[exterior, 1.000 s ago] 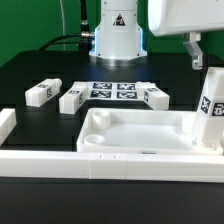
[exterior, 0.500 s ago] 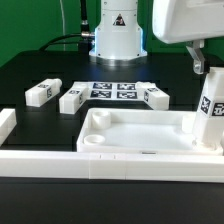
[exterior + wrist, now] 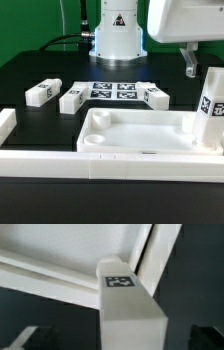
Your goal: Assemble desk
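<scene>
**Desk assembly, single moment.** The tabletop (image 3: 135, 113), a white tray with a raised rim, lay open side up on the dark table (image 3: 30, 60). Its near edge sat against the low border wall (image 3: 40, 163).

At the tabletop's corner on the exterior view's right stood the upright leg (image 3: 212, 132), a square white post. It carried a side tag (image 3: 213, 107) and, seen from the wrist view, another side tag (image 3: 120, 281). Whether the post was seated in the corner or only resting there could not be told.

The gripper (image 3: 205, 63) hung above that corner, its jaws spread wide and holding nothing. One finger (image 3: 190, 62) showed just beside the post's upper end, apart from it. In the wrist view the post ran up the middle with clear space on both sides.

Beyond the tabletop's far rim three more legs lay on their sides: the leftmost leg (image 3: 41, 92), the middle leg (image 3: 73, 97) and the rightmost leg (image 3: 154, 96). The marker board (image 3: 112, 91) lay flat between the middle and rightmost legs, also beyond the far rim. Farther behind the tabletop rose the arm's base (image 3: 118, 35).
</scene>
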Motion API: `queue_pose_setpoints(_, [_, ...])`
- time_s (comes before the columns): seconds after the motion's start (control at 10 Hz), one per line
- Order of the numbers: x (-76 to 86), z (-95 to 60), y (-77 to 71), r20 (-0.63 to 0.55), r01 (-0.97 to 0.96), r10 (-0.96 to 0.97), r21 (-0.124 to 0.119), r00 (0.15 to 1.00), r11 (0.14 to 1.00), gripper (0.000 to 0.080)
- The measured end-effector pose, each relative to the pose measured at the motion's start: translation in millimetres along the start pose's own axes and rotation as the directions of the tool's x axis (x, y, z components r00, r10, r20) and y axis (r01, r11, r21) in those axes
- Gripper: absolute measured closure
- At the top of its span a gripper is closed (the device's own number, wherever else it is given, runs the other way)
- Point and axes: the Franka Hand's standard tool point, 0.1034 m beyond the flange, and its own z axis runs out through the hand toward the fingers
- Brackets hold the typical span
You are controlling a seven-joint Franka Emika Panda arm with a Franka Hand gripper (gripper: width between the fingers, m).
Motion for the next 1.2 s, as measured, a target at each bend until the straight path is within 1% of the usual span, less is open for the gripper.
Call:
queue_pose_setpoints(0.2, [-1.6, 3.2, 6.7, 0.005, 0.016, -0.016, 0.005, 1.000, 1.000, 0.0151])
queue_pose_setpoints(0.3, [-2.6, 5.1, 9.4, 0.008, 0.023, -0.023, 0.006, 1.000, 1.000, 0.0178])
queue_pose_setpoints(0.4, [-3.7, 7.5, 10.9, 0.012, 0.040, -0.040, 0.006, 0.999, 0.999, 0.0178])
queue_pose_setpoints(0.5, [-4.8, 10.0, 11.3, 0.016, 0.066, -0.066, 0.007, 0.998, 0.998, 0.0363])
queue_pose_setpoints(0.6, [-4.6, 9.9, 10.8, 0.015, 0.065, -0.065, 0.007, 0.998, 0.998, 0.0510])
queue_pose_setpoints(1.0, [-4.6, 10.1, 10.4, 0.015, 0.048, -0.049, 0.008, 0.999, 0.999, 0.0509])
queue_pose_setpoints(1.2, [-4.6, 10.4, 9.7, 0.016, -0.084, 0.084, 0.008, 0.996, 0.996, 0.0509])
